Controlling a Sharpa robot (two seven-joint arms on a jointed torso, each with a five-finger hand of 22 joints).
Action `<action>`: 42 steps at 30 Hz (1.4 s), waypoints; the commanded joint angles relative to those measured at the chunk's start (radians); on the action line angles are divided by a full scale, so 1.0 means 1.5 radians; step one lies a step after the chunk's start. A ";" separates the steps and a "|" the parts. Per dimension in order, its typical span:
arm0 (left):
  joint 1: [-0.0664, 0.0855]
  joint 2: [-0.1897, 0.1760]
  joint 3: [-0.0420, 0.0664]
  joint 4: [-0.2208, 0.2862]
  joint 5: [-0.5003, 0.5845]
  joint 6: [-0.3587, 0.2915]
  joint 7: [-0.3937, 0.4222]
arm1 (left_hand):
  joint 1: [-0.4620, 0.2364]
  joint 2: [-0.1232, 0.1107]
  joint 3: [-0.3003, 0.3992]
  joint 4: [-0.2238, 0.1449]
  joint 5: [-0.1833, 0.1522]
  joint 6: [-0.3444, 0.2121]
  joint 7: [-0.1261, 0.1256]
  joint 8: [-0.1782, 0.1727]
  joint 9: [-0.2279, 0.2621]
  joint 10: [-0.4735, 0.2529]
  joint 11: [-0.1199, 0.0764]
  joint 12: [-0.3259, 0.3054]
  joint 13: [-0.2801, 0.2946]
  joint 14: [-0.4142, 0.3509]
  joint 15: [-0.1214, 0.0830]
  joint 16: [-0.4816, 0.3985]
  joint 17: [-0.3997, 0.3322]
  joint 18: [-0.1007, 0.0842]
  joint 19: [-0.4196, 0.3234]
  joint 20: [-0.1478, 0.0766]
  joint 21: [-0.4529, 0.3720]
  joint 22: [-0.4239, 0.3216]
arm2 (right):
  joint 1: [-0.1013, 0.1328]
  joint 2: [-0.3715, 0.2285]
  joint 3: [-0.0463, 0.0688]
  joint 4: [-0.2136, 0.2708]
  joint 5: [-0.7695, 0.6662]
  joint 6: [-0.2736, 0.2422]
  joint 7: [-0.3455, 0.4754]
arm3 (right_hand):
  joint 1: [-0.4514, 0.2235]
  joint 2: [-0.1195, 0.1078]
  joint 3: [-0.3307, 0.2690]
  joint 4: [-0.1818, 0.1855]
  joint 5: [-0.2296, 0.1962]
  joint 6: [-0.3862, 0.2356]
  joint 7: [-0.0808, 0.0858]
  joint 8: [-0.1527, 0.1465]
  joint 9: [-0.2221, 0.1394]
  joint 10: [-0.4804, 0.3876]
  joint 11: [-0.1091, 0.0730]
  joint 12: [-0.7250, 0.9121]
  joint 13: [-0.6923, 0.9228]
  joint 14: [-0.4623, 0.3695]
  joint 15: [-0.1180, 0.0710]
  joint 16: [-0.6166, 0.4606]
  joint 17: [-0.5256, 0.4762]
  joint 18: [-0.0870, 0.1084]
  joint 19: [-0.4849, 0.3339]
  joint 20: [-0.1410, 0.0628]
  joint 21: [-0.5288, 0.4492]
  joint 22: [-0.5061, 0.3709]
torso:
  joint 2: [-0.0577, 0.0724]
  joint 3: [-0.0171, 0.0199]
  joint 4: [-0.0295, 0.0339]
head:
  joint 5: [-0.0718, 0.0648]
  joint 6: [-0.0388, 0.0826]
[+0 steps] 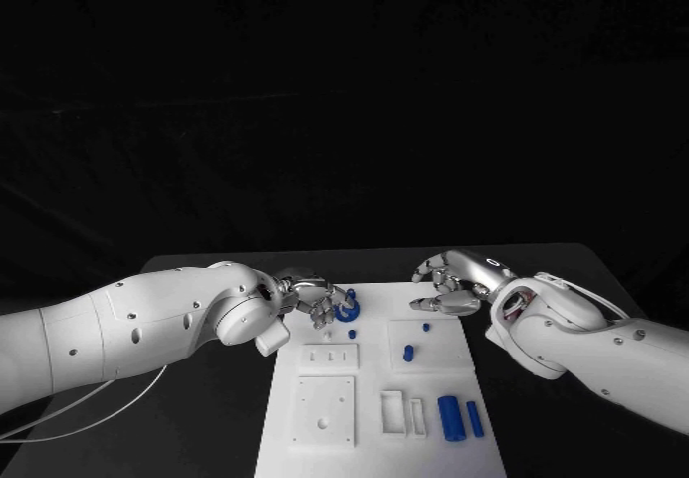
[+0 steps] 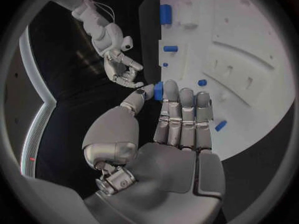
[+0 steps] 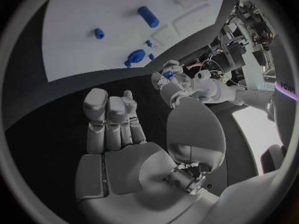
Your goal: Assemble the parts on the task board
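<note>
The white task board (image 1: pixel 431 349) lies in the middle of the black tabletop (image 1: pixel 574 259). The left hand (image 1: pixel 309 296) is at the board's far left corner, its fingers (image 2: pixel 181 114) held close together and pinching a small blue part (image 2: pixel 158 90) against the thumb. Just beside it a blue ring-shaped part (image 1: pixel 347 305) sits on the board. The right hand (image 1: pixel 448 289) hovers over the far right corner, fingers (image 3: pixel 109 117) curled in and holding nothing. A small blue peg (image 1: pixel 408 352) lies mid-board, and two blue cylinders (image 1: pixel 460 417) lie at the near right
</note>
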 commanded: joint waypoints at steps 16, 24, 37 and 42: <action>0.002 -0.004 -0.041 0.035 -0.232 -0.030 -0.161 | -0.003 0.017 -0.008 -0.005 0.066 0.085 -0.046 0.026 -0.011 0.075 -0.037 0.007 -0.005 0.052 -0.027 0.039 -0.004 0.000 0.038 -0.078 0.042 0.002 | 0.037 0.009 0.017 -0.096 0.076 0.001 -0.009 | 0.004 0.008 -0.010 0.002 0.011 -0.016 0.018 0.003 0.002 -0.005 -0.002 -0.001 -0.004 -0.002 0.002 -0.006 0.001 0.089 -0.008 0.003 -0.007 0.006 | -0.004 0.0016 0.0023 | 0.006 -0.026; 0.002 0.002 -0.050 0.054 -0.347 -0.047 -0.173 | -0.008 0.017 -0.006 -0.005 0.081 0.091 -0.051 0.035 -0.009 0.092 -0.043 0.013 -0.004 0.068 -0.034 0.049 -0.006 0.002 0.054 -0.083 0.045 0.000 | 0.042 0.016 0.019 -0.107 0.075 0.000 -0.014 | 0.005 0.009 -0.011 0.003 0.012 -0.015 0.018 0.004 0.002 -0.006 -0.002 0.000 -0.005 -0.002 0.002 -0.006 0.001 0.089 -0.009 0.003 -0.008 0.006 | -0.005 0.0016 0.0035 | 0.010 -0.035; -0.004 0.011 -0.050 0.062 -0.400 -0.084 -0.163 | -0.014 0.015 -0.005 -0.005 0.083 0.096 -0.054 0.042 -0.008 0.100 -0.045 0.015 -0.005 0.076 -0.039 0.051 -0.008 0.003 0.063 -0.086 0.047 0.000 | 0.042 0.021 0.020 -0.104 0.040 -0.003 -0.017 | 0.007 0.010 -0.010 0.005 0.015 -0.013 0.018 0.005 0.002 -0.006 -0.002 0.000 -0.005 -0.002 0.002 -0.006 0.001 0.089 -0.009 0.004 -0.008 0.006 | -0.004 0.0013 0.0015 | 0.016 -0.039; -0.012 0.016 -0.050 0.057 -0.407 -0.104 -0.168 | -0.014 0.014 -0.004 -0.005 0.084 0.096 -0.054 0.043 -0.008 0.101 -0.045 0.015 -0.005 0.076 -0.039 0.051 -0.009 0.003 0.064 -0.087 0.047 0.000 | 0.042 0.022 0.020 -0.104 0.049 -0.010 -0.013 | 0.008 0.009 -0.009 0.009 0.018 -0.018 0.018 0.003 0.001 -0.008 -0.002 -0.007 -0.013 -0.004 0.002 -0.009 0.001 0.089 -0.011 0.005 -0.011 0.006 | -0.005 0.0014 0.0015 | 0.015 -0.042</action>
